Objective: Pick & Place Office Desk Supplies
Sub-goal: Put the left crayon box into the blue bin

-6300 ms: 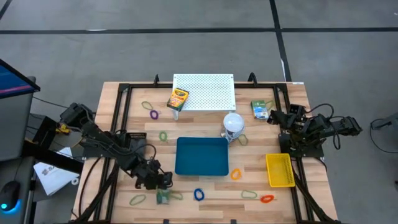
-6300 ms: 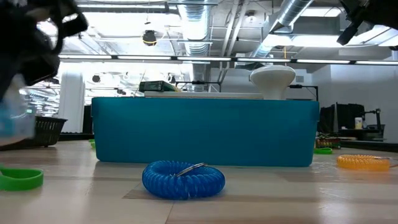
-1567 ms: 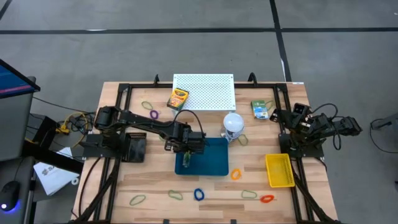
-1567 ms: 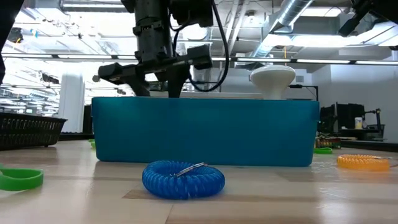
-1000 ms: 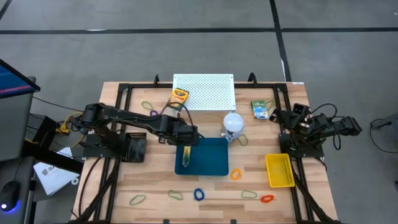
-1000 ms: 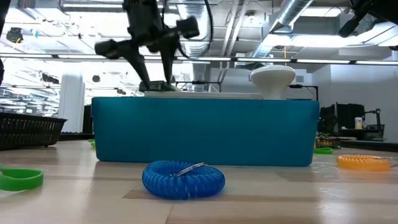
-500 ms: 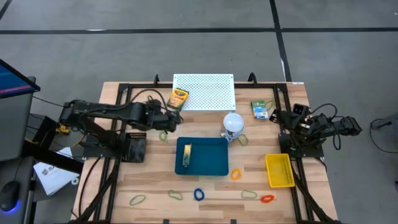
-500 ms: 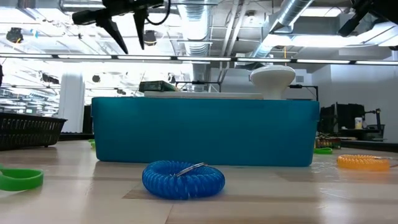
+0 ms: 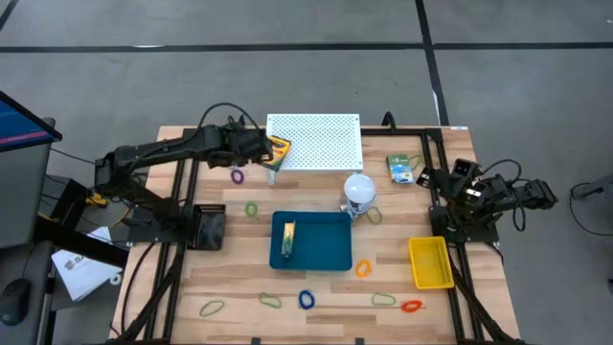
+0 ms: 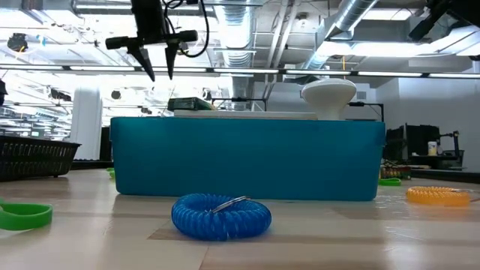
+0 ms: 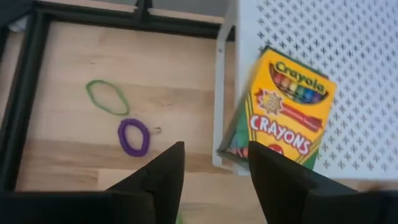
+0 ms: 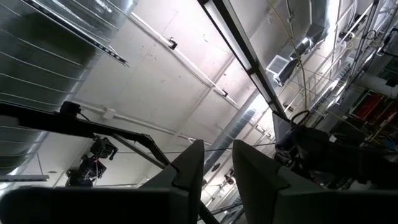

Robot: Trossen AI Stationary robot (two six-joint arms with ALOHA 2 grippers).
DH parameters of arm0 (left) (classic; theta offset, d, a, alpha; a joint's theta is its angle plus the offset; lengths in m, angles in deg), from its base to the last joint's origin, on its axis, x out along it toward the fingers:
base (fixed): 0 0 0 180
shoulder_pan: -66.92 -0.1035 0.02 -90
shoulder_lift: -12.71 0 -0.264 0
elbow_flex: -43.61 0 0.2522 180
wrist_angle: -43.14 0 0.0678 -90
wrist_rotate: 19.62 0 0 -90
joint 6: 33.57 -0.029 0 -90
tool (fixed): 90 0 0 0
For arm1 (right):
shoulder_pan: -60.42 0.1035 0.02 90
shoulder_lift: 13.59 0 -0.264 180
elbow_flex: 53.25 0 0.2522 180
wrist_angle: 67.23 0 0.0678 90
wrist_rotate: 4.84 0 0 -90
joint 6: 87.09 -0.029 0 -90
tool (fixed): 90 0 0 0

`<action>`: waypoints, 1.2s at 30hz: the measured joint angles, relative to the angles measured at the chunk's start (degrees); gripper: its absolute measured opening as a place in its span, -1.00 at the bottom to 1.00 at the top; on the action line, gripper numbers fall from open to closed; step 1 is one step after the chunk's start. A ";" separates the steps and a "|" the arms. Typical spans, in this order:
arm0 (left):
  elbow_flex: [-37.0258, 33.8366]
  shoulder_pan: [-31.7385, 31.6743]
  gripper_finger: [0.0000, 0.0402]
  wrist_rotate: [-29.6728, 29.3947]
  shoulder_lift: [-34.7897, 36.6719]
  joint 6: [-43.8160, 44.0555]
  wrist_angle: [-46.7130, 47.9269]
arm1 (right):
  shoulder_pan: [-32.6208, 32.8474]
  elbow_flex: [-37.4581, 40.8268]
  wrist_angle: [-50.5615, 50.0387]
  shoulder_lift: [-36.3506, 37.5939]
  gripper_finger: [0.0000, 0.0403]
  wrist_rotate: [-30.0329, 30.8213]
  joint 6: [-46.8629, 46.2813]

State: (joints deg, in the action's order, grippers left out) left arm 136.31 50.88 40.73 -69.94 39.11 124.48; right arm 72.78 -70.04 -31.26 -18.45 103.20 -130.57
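My left gripper (image 9: 262, 150) (image 10: 159, 72) hangs open at the far left of the table, above the near left corner of the yellow-green crayon box (image 9: 275, 149) (image 11: 283, 115). The box lies on the white perforated board (image 9: 321, 141), one corner overhanging the board's left edge. A purple loop (image 11: 134, 137) and a green loop (image 11: 107, 98) lie on the wood beside it. A yellow-green packet (image 9: 287, 240) lies in the teal bin (image 9: 330, 251). My right gripper (image 9: 422, 178) waits open at the right edge, next to the packets (image 9: 400, 167).
A white ball-shaped object (image 9: 359, 192) stands at the bin's far right corner. A yellow basket (image 9: 431, 261) sits near the right edge. More loops lie about: green (image 9: 252, 208), orange (image 9: 364, 269), blue (image 9: 306, 299) (image 10: 221, 216), red (image 9: 411, 307), and green ones along the near edge.
My left gripper has risen from near the table's near edge and moved toward its far edge, ending above the crayon box. The yellow-green packet has moved from the table's near edge into the bin. The right arm has kept still.
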 joint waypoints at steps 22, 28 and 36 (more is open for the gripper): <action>-37.35 -29.76 0.15 47.87 27.09 -20.35 -46.55 | 0.04 0.00 0.51 0.02 -0.59 2.70 -0.03; -43.30 -38.33 0.15 63.51 25.23 -21.48 -56.94 | 0.04 0.00 0.49 0.01 -0.59 3.51 0.11; -49.45 -40.73 0.15 72.82 19.96 -23.45 -68.28 | 0.04 0.00 0.48 0.02 -0.59 4.93 1.96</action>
State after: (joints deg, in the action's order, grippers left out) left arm 86.86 10.15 113.54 -49.98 15.66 56.20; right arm 72.83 -70.04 -30.78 -18.44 108.13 -128.61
